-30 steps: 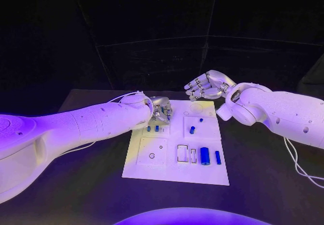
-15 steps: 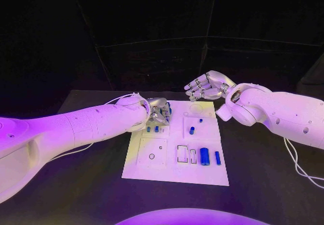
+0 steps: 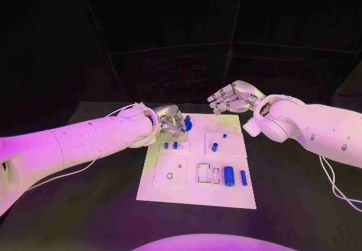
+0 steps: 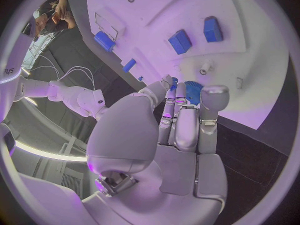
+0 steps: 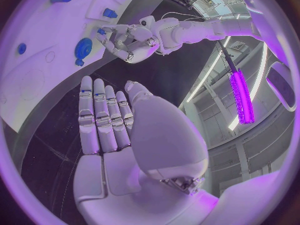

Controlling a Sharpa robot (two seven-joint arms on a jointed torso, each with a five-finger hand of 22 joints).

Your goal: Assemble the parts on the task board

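Nearest you on the board (image 3: 196, 196), two blue parts lie side by side: a fat cylinder (image 3: 228, 174) and a rod (image 3: 244, 177). Farther up, two small pegs (image 3: 170, 145) stand at the left, with another peg (image 3: 214, 146) to their right. At the far left corner your left hand (image 3: 172, 122) has its fingers closed beside a blue ribbed disc (image 3: 187, 123), which rests on the board. Your right hand (image 3: 232, 97) hangs beyond the far edge, holding nothing, fingers straight and close together. The disc looks light, rigid and smooth plastic; pinch it by the ribbed rim, since the faces would likely slip.
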